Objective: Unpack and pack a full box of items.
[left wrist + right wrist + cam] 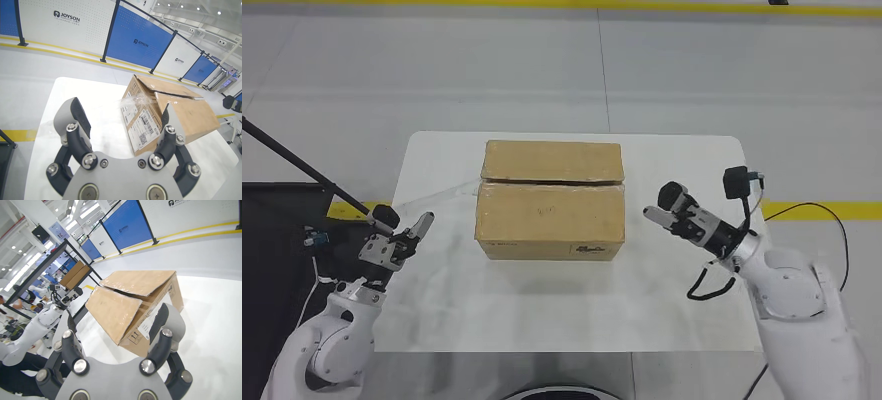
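Sitting at the middle of the white worktop (542,310), the cardboard box (551,200) has both top flaps folded down but not sealed. The far flap (552,160) and the near flap (550,210) meet at a ragged seam, each lifted a little. A strand of clear tape (136,98) hangs crumpled off the box's left end. What the box holds is hidden.

The left pincer (417,228) hovers to the left of the box, released and gripping nothing. The right pincer (662,205) hovers to the right, also spread wide and empty. Neither touches the cardboard.

Unpacking looks not yet begun; the flaps must be opened first. The main risk, as I judge it, is the box sliding. The worktop looks smooth, and a push at a flap edge from one side, with no brace on the other, could shove or twist it toward an edge. The loose tape could catch on a finger and drag the box. A flap pulled hard may tear along its frayed edge.
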Motion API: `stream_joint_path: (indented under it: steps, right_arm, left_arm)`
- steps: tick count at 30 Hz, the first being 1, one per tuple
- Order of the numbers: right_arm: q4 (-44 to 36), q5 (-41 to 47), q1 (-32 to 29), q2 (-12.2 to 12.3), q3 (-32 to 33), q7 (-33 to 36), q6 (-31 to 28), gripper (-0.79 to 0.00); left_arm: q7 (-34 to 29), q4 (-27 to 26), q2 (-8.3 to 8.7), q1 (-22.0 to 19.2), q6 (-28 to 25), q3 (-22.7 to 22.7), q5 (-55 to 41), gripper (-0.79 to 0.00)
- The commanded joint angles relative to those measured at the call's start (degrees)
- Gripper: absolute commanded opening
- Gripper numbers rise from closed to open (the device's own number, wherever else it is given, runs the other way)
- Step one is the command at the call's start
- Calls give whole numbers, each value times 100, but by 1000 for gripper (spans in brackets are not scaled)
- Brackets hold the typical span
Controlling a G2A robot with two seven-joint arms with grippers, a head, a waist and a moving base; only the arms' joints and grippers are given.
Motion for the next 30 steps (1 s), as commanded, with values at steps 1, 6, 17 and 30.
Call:
stream_joint_path:
  steps: [1, 6, 17, 30]
  right_arm:
    - [182, 20, 217, 11, -43, 176, 180, 0]
    - [197, -71, 248, 16, -24, 164, 255, 0]
    - [716, 971, 490, -15, -368, 463, 90, 0]
    - [2104, 1953, 1490, -78, -1061, 1216, -129, 0]
  left_arm:
    - [2, -1, 0, 0, 2, 2, 2, 0]
    - [2, -1, 0, 0, 2, 2, 2, 0]
    - [-403, 3, 4, -178, -194, 107, -334, 0]
    - [-698, 149, 22, -226, -498, -11, -815, 0]
